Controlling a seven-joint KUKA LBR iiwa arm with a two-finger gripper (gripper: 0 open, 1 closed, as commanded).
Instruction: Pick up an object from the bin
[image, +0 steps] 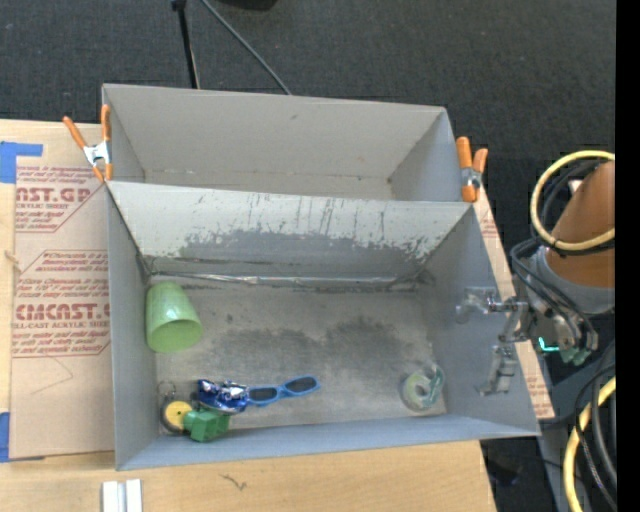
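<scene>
Grey bin (280, 140) floor: green cup (172, 318) at left, blue glasses (272, 392) at bottom; tool (488, 342) by right wall, spread wide, empty

Carrier: grey metal bin (300, 232) with sloped walls; the back wall is streaked and scuffed.
Floor condition: worn and dull, bare through the middle.
Left side: pale green cup (172, 318), tipped over at the foot of the left wall.
Front-left corner: small yellow round piece (177, 412) touching a dark green block (207, 427), with a crumpled blue item (220, 395) just behind them.
Front centre: blue sunglasses (280, 389) lying flat, their left end meeting the crumpled blue item.
Front-right: grey-green ring-shaped item (422, 390), well apart from the rest; kind cannot be told.
</scene>
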